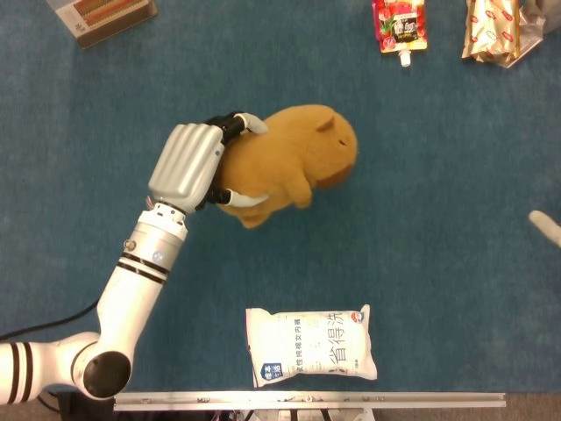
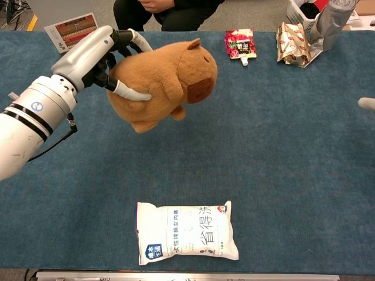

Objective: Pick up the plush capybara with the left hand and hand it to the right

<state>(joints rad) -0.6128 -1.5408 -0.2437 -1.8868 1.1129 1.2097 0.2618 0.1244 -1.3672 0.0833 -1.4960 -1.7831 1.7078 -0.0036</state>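
**Capybara off the cloth, in my left hand**

Blue cloth covers the table from edge to edge, and past its far side a seated person shows only as dark clothing and hands. My left arm reaches in from the lower left. My left hand grips the plush capybara by its rump, fingers curled over the back and the thumb across the flank; the chest view shows the toy raised clear of the cloth, head pointing right. At the near edge lies a white pouch with blue printing, flat on the cloth. A boxed item with a striped label sits at the far left corner. Far right holds a gold wrapper, and just left of it a red spouted pouch. My right hand barely enters at the right edge; I cannot tell how its fingers lie.
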